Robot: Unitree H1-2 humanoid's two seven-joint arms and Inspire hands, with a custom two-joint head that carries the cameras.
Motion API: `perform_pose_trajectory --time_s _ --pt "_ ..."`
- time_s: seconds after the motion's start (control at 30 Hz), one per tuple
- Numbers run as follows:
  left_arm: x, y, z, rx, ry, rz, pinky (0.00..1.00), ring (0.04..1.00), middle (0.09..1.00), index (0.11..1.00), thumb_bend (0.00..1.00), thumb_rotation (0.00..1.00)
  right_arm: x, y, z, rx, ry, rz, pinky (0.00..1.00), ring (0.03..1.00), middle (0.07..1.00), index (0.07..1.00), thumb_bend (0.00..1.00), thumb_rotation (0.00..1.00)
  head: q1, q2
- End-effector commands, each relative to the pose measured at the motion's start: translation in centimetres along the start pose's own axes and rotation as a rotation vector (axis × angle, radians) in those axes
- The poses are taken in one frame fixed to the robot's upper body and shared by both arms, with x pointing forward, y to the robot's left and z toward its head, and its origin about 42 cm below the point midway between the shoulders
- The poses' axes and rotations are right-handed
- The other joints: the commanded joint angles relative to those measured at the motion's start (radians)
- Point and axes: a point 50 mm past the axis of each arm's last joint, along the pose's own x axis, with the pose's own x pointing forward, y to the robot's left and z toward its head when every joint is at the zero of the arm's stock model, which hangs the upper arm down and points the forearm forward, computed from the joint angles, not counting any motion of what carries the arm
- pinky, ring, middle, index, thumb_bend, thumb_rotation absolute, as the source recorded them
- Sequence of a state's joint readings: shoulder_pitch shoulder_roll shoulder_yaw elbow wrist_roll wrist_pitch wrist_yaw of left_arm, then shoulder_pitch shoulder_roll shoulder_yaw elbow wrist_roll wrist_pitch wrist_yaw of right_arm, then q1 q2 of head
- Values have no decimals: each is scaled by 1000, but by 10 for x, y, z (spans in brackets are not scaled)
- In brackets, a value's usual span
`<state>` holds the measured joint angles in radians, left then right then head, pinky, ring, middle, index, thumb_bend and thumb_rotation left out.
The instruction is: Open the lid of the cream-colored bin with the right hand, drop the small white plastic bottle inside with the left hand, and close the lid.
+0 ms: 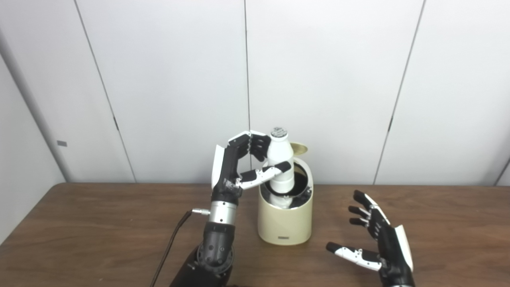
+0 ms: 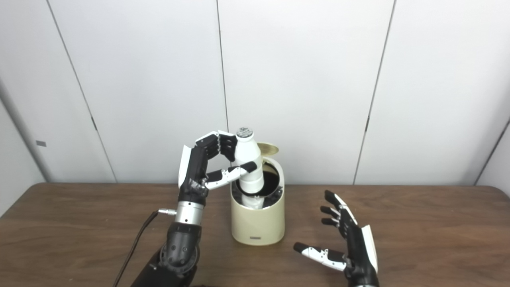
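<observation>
Left hand (image 1: 239, 163) clenched, right hand (image 1: 378, 239) splayed

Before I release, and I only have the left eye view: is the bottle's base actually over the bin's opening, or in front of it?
Observer: The right eye view agrees: the base of the white bottle sits inside the rim of the cream bin, with the left hand shut on its middle.
Operator: Is the lid clear?
Observer: The lid stands open behind the bottle, showing past its right shoulder. I cannot tell whether they touch.
Operator: And the right hand?
Observer: The right hand is open, right of the bin, with bare table between them in this view too.
</observation>
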<state>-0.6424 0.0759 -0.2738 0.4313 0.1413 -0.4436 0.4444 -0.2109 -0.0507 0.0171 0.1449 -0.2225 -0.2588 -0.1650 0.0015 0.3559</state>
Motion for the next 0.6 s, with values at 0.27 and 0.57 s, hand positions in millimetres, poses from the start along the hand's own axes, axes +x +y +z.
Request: perform_pose_trajectory --time_s 0.27,0.57 --pt "24 -5 11 25 -87 47 400 453 472 487 503 0 0 13 13 26 -60 -4 688 790 877 853 756 108 -10 1" --pt "13 -11 -4 90 -62 56 402 451 476 495 503 0 -1 13 18 35 -62 -10 690 790 879 855 758 108 -13 9"
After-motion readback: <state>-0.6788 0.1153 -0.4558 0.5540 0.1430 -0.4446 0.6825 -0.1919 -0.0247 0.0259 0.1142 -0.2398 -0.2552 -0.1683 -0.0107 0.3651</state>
